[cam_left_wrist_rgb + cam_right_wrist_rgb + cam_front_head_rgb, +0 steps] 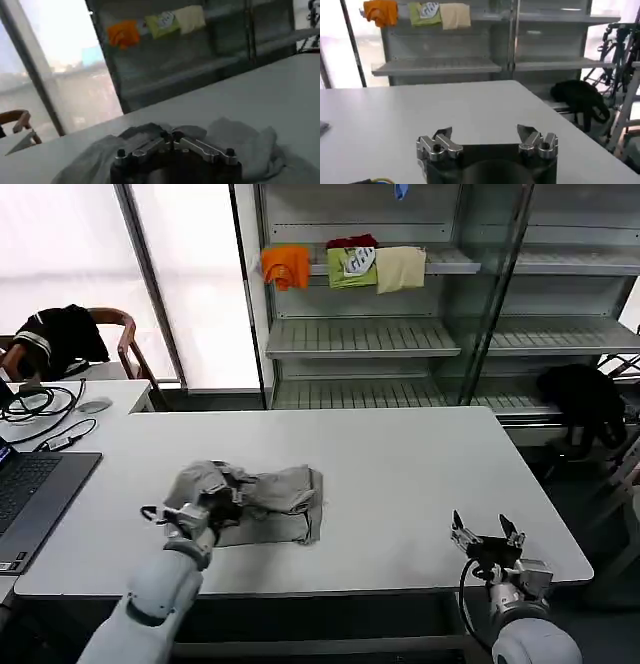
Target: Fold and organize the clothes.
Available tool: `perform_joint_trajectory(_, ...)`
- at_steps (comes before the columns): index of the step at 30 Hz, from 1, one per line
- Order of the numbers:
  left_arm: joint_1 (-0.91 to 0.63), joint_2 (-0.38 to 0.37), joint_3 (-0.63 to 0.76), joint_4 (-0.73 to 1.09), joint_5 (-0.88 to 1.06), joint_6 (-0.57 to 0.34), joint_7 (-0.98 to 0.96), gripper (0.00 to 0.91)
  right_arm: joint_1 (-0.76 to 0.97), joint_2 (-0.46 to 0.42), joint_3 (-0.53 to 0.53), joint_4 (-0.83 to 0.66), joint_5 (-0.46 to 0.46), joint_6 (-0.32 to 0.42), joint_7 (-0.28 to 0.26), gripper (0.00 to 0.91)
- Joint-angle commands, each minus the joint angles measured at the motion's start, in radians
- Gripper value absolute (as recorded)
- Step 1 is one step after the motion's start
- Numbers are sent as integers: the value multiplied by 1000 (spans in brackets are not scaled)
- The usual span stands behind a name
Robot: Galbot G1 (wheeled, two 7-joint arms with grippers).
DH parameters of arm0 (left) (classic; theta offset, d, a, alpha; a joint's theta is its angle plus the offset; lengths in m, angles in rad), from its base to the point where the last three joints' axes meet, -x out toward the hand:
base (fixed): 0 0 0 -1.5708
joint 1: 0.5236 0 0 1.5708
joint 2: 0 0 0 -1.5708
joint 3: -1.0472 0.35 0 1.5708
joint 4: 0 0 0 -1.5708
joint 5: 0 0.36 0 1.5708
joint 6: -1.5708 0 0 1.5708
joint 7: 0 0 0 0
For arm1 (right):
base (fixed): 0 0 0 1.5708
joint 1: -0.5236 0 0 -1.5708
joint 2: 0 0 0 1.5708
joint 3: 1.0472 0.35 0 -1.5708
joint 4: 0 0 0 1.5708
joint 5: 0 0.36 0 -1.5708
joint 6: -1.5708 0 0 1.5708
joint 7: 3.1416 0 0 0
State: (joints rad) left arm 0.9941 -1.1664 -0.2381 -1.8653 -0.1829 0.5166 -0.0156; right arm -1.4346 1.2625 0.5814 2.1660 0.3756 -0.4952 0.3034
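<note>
A crumpled light grey shirt (262, 497) lies bunched on the white table (400, 474), left of centre near the front edge. My left gripper (218, 502) is at the shirt's left part, its jaws shut on a fold of the grey fabric (250, 145); in the left wrist view my left gripper (171, 135) has its tips pressed together in the cloth. My right gripper (486, 534) hovers open above the table's front right corner, with bare tabletop between its fingers (443, 135) in the right wrist view, where my right gripper (485, 133) holds nothing.
A laptop (30, 494) and cables (40, 406) sit on the desk at the left. Metal shelves (400, 334) behind the table hold orange (286, 264), green (352, 266) and cream (400, 268) folded cloths. A black garment (585, 399) hangs at the right, another on a chair (60, 336).
</note>
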Motion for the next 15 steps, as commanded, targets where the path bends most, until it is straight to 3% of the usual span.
perform_joint_trajectory(1, -146, -110, 246, 62, 26, 24, -7, 10, -41, 27, 8, -5, -33, 9, 0, 907)
perform_joint_trajectory(9, -167, -143, 280, 122, 57, 12, 5, 10, -54, 44, 11, -4, -44, 13, -2, 907)
perform_joint_trajectory(11, -160, -144, 275, 132, 61, 6, 7, 81, -51, 43, 8, -4, -45, 12, -2, 907)
perform_joint_trajectory(12, -155, -143, 273, 135, 62, 1, 9, 524, -48, 43, 7, -4, -44, 12, -2, 907)
perform_joint_trajectory(13, -151, -142, 270, 136, 65, -2, 10, 907, -47, 42, 5, -5, -44, 11, -2, 907)
perform_joint_trajectory(15, -141, -142, 255, 145, 67, -3, 6, 907, -41, 41, -1, -8, -45, 11, -3, 907)
